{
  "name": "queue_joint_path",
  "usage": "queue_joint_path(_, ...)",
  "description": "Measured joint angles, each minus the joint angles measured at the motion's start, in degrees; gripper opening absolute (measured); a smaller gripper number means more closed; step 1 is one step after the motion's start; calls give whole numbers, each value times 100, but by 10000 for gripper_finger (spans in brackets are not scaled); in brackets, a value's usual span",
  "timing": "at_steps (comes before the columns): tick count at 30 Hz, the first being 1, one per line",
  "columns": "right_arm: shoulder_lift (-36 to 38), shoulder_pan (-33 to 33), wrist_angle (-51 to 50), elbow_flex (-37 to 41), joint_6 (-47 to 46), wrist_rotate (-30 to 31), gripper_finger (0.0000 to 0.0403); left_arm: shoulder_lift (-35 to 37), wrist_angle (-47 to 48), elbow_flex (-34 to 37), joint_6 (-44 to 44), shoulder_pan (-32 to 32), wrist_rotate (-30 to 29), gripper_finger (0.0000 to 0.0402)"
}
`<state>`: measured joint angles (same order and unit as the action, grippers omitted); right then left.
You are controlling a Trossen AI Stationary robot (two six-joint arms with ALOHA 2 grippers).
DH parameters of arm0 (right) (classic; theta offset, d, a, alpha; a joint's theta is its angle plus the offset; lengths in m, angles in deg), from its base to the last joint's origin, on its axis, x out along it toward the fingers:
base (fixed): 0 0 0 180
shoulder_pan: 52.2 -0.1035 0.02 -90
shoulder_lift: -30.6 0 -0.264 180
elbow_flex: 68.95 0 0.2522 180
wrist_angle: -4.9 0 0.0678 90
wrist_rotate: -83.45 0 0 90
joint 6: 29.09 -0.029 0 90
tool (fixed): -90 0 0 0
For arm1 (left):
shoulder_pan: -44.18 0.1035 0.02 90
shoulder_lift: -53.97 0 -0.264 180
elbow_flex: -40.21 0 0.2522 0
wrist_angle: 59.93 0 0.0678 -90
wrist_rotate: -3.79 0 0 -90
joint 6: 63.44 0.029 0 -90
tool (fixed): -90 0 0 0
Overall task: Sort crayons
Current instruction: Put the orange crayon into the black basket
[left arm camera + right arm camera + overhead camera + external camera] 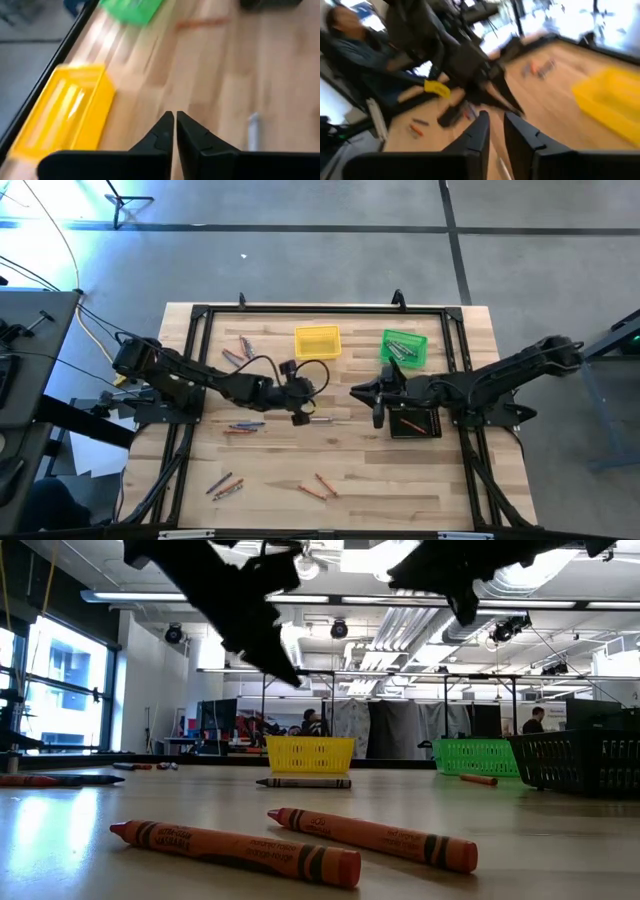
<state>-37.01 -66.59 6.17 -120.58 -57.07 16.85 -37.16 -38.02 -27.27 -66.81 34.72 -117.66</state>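
Note:
Crayons lie scattered on the wooden table: a group at the far left [240, 350], a few at mid left [245, 427], others near the front [225, 485] [318, 487], and two orange ones close to the low camera [235, 852]. A grey crayon [322, 420] lies just beside my left gripper [300, 408], which hovers over the table's middle, shut and empty [174, 125]. My right gripper [372, 395] hangs left of the black bin [413, 422], its fingers a narrow gap apart [496, 131] with nothing between them.
A yellow bin [317, 341] and a green bin [404, 347] holding crayons stand at the far middle. The black bin holds an orange crayon. A black frame [200, 315] runs round the table's edges. A person sits beyond the table in the right wrist view [350, 35].

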Motion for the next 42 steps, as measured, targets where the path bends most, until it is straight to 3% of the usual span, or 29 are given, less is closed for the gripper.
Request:
queue_joint_path(9,209,129,-947,-34,-1151,-675,131,-249,1048,-77,302,49,-449,76)
queue_joint_path(17,120,129,-4571,-1285,-1867,-233,138,-1232,2246,-1016,377,-81,-862,103)
queue_joint_path(24,-256,217,-6346,-2054,-2385,-285,138,-1833,2767,-1706,374,-109,-958,102)
queue_joint_path(32,-919,755,-6628,-2096,-2536,-1286,138,-1771,2967,-1753,-814,-194,-576,102)
queue_joint_path(42,-1461,1571,-6748,-2096,-2318,-1491,138,-1778,2984,-1750,-1054,-624,-513,102)
